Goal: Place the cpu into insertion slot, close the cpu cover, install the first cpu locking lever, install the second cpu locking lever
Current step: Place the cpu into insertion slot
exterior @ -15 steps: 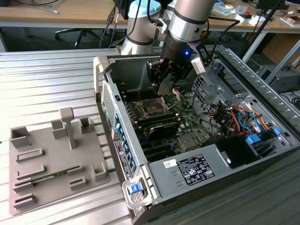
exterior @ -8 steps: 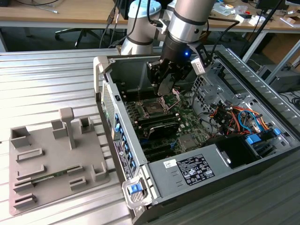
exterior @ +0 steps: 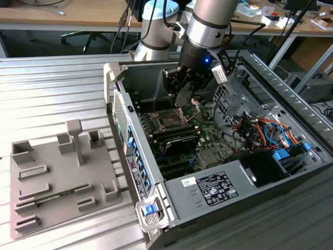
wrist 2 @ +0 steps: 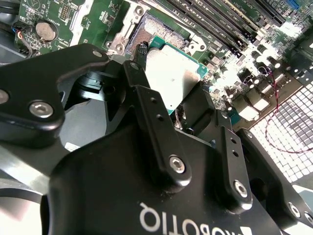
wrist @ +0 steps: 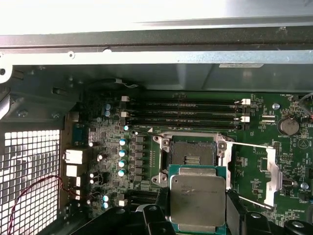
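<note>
My gripper (wrist: 198,215) is shut on the cpu (wrist: 198,195), a flat square chip with a silvery top and green edge, clamped between two black fingers (wrist: 234,211). The chip hangs just above the motherboard, beside the insertion slot (wrist: 190,152) and offset from it. That slot is a dark square socket with a metal rim and lies bare. The cpu cover (wrist: 268,171) is swung open to one side of the socket, with thin wire levers along it. In the second wrist view the cpu (wrist 2: 172,73) sits ahead of the fingers (wrist 2: 146,100), near the insertion slot (wrist 2: 157,35). In the exterior view the gripper (exterior: 182,98) reaches into the case above the insertion slot (exterior: 169,120).
Long black memory slots (wrist: 186,112) run beside the socket. A perforated case panel (wrist: 29,181) and case wall (wrist: 146,54) bound the board. Coloured cables (exterior: 260,130) fill the case at the exterior view's right. A grey fixture tray (exterior: 57,177) lies outside the case on the exterior view's left.
</note>
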Tool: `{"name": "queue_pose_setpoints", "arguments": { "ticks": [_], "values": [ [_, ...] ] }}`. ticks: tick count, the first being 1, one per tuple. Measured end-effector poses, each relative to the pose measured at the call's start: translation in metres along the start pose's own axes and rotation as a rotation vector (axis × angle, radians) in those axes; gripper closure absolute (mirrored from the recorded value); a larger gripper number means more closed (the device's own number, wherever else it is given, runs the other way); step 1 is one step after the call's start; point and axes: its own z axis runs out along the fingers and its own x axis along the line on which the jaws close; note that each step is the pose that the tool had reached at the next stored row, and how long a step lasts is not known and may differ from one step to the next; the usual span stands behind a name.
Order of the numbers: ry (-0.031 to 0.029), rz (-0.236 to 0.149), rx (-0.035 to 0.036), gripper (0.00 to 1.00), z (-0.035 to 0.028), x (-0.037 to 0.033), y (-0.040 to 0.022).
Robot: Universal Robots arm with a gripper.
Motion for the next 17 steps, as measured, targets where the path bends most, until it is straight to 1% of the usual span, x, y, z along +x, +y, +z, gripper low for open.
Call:
{"name": "queue_pose_setpoints", "arguments": {
  "ticks": [1,4,8,17],
  "values": [
    [-0.0001,0.000,0.0000,0.45,0.0004,0.0000,0.0000],
    [0.0000,0.000,0.0000,0.45,0.0047,-0.0001,0.0000],
    [0.0000,0.000,0.0001,0.45,0.0070,-0.0002,0.0000],
    [0.0000,0.000,0.0001,0.45,0.0091,-0.0002,0.0000]
  ]
}}
